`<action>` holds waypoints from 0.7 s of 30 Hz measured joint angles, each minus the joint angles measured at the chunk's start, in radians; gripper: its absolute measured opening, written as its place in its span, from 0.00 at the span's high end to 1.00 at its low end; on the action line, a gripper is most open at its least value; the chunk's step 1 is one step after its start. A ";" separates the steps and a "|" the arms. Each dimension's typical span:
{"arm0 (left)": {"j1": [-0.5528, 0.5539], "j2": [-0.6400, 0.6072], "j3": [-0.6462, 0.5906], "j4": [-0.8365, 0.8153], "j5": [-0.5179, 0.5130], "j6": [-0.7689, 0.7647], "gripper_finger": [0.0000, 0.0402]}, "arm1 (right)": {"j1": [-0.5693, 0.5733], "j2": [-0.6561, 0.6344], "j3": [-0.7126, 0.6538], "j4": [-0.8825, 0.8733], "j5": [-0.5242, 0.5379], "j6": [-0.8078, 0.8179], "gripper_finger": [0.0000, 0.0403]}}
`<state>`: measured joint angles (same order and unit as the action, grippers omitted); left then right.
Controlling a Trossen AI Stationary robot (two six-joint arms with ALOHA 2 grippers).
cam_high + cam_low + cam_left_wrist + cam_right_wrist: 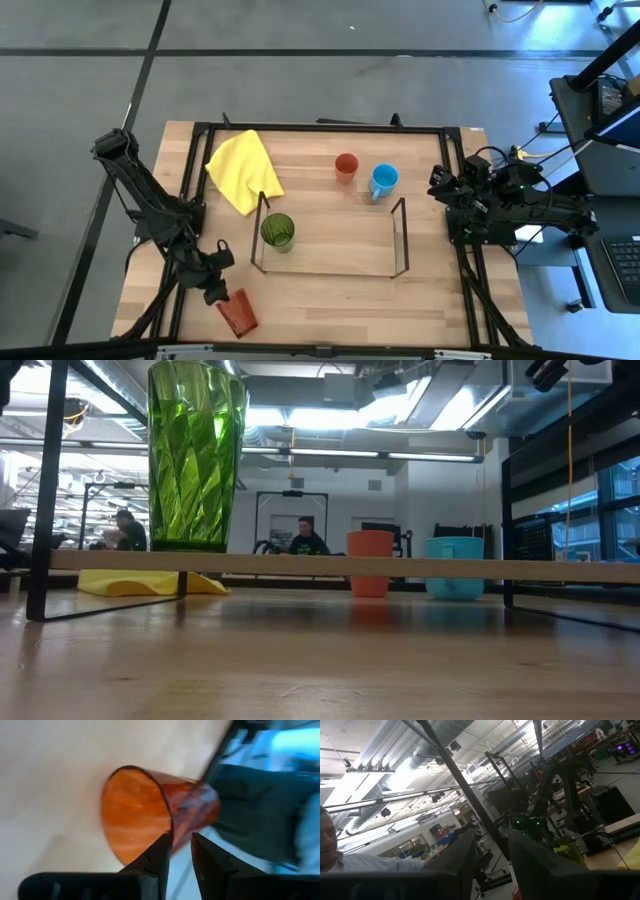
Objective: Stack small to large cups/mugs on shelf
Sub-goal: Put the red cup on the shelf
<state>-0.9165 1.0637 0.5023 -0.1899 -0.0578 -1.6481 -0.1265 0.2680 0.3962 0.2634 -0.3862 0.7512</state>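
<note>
The low view cut off the top of the green tumbler [196, 455] and showed neither arm, and the red-orange cup [238, 313] did not appear in it at all. From above, the fingertips of the left tool [222, 296] were too small and dark to separate from the wrist; the left wrist view settled it, showing the two fingers [159, 857] still apart around the rim of the red-orange cup [150, 812], one inside the mouth and one outside the wall. The left arm reached from the surface's [330, 290] left edge toward its front-left corner, bent at the elbow, with the cup tipped on its side at the tool's end, near the front edge; whether the cup touched the wood could not be told. The right arm was folded at the right edge of the surface, its tool [442, 186] aimed up into the room; in the right wrist view its fingers [457, 857] stood apart with a gap between them and held nothing. The red-orange cup looked translucent, with a darker mottled pattern on its wall. The green tumbler [277, 231] stood upright at the left end of the wire shelf [400, 238], ribbed and clear green. The plain orange cup [346, 167] and the light blue mug [383, 181] stood upright behind the shelf, close beside each other but apart. A yellow cloth [243, 170] lay crumpled near the shelf's back-left corner.
</note>
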 joint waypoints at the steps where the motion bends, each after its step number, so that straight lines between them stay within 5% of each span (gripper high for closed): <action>1: 0.000 0.000 -0.020 0.059 0.000 -0.005 0.82 | 0.000 0.000 0.000 0.000 0.000 0.000 0.70; 6: 0.000 0.000 -0.083 0.207 -0.033 -0.045 0.82 | 0.000 0.000 0.000 -0.008 0.000 -0.002 0.70; 21: -0.001 0.001 -0.084 0.182 0.032 -0.056 0.82 | 0.000 0.000 0.000 -0.015 0.000 -0.002 0.70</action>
<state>-0.9171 1.0645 0.4179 -0.0078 -0.0261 -1.7038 -0.1268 0.2681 0.3962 0.2487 -0.3862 0.7490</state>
